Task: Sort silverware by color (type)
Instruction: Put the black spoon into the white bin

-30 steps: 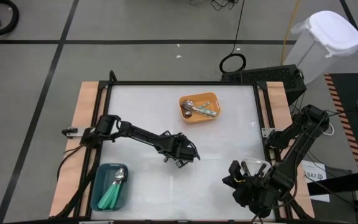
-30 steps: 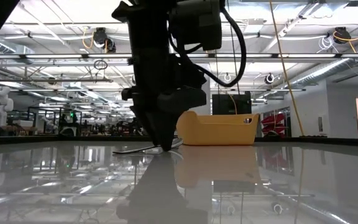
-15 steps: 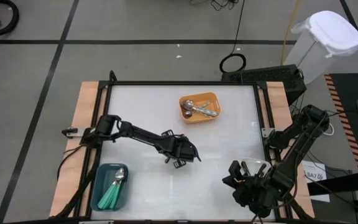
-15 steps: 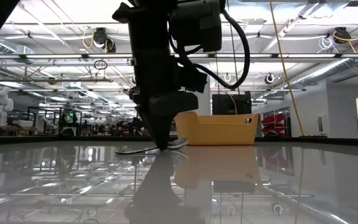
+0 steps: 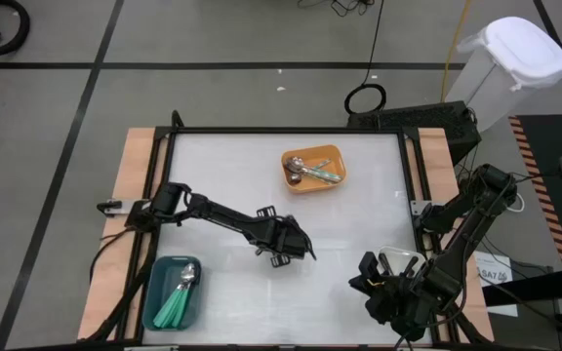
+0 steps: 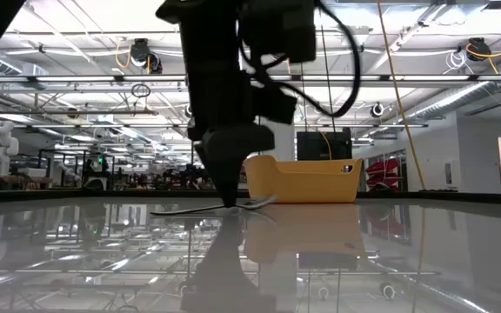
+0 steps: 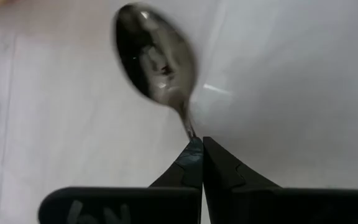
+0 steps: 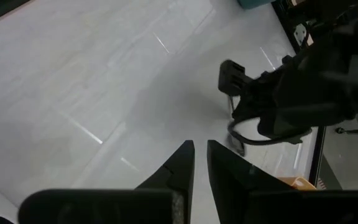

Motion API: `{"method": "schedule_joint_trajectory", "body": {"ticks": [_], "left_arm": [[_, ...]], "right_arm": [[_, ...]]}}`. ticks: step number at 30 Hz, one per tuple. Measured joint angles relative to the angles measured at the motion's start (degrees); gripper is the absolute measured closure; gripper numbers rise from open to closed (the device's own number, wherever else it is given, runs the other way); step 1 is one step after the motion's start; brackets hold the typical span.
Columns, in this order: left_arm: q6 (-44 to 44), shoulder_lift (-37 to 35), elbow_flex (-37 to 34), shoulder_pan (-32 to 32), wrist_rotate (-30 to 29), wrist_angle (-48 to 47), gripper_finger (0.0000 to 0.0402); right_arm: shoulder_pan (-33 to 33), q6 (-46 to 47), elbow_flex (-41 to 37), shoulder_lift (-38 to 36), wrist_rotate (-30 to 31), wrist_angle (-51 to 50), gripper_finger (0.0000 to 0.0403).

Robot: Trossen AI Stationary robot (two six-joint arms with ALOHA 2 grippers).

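Risk: left claw (image 7: 202,146), pinched tight on silver spoon (image 7: 157,62) only at neck w/ tips, could let it swivel or drop onto counter (image 5: 359,234) on lift; right claw (image 8: 200,152), nearly closed, idle near-right.

A white label by the right arm's base can be partly read: "SA7".

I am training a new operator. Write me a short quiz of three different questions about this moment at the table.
1. True or false: the left gripper is shut on a silver spoon.
2. Which tray holds the teal-handled spoons? A) orange tray B) teal tray C) neither
3. Fill in: the right gripper waits near the table's ____ corner, on the right arm's side.

Key: 1 true; 2 B; 3 front.
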Motion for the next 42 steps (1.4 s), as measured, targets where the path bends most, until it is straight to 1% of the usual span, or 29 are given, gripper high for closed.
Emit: {"method": "schedule_joint_trajectory", "body": {"ticks": [3, 8, 12, 15, 16, 18, 19, 21, 25, 29, 32, 34, 37, 40, 42], "left_arm": [[2.3, 0.2, 3.1, -1.7, 0.5, 0.6, 0.0401], [6.7, 0.2, 10.2, -5.4, -1.9, 0.3, 0.0401], [10.2, 0.1, 15.9, -8.8, -2.7, 0.2, 0.0401], [10.0, -0.1, 18.8, -10.8, -4.9, -1.6, 0.0401], [9.2, -0.1, 19.0, -11.2, -6.5, -2.5, 0.0401], [6.6, -0.1, 18.8, -11.2, -10.4, -4.6, 0.0400], [5.2, -0.1, 18.5, -10.7, -11.0, -6.1, 0.0398], [2.3, -0.1, 17.2, -9.5, -10.6, -8.8, 0.0391], [2.7, -0.2, 11.5, -6.9, -9.3, -7.4, 0.0365], [6.1, -0.2, 4.4, -4.2, -5.9, -0.3, 0.0335], [6.1, -0.1, 0.9, -2.4, -3.8, 3.3, 0.0319], [4.5, -0.1, 0.0, -1.2, -2.8, 4.9, 0.0315], [2.1, -0.1, -0.1, 0.0, -1.9, 4.9, 0.0314], [0.9, -0.2, -0.1, 0.9, 2.1, 5.2, 0.0314], [0.3, -0.2, -0.1, 1.1, 2.6, 5.2, 0.0313]], "right_arm": [[0.0, 0.3, 0.0, 0.0, 0.0, -0.3, 0.0365], [0.0, 3.2, 0.0, 0.0, -0.1, -3.8, 0.0365], [0.0, 6.4, 0.0, 0.0, -0.1, -6.4, 0.0365], [0.0, 6.9, 0.0, 0.0, -0.1, -6.3, 0.0365], [0.0, 6.9, 0.0, 0.0, -0.1, -6.1, 0.0365], [0.0, 6.9, 0.0, 0.0, -0.1, -5.6, 0.0365], [0.0, 6.8, 0.0, 0.0, -0.1, -5.5, 0.0365], [0.0, 6.7, 0.0, 0.0, -0.1, -5.4, 0.0365], [0.0, 6.7, 0.0, 0.0, -0.2, -5.3, 0.0365], [0.0, 6.9, 0.0, 0.0, -0.2, -5.7, 0.0365], [0.2, 7.9, 0.0, 0.0, -0.5, -6.8, 0.0365], [0.2, 8.9, 0.0, 0.0, -1.3, -8.1, 0.0365], [0.2, 10.3, 0.0, 0.0, -1.7, -9.6, 0.0365], [0.2, 10.8, 0.0, 0.0, -1.7, -9.8, 0.0365], [0.2, 10.9, 0.0, 0.0, -1.7, -9.8, 0.0365]]}}
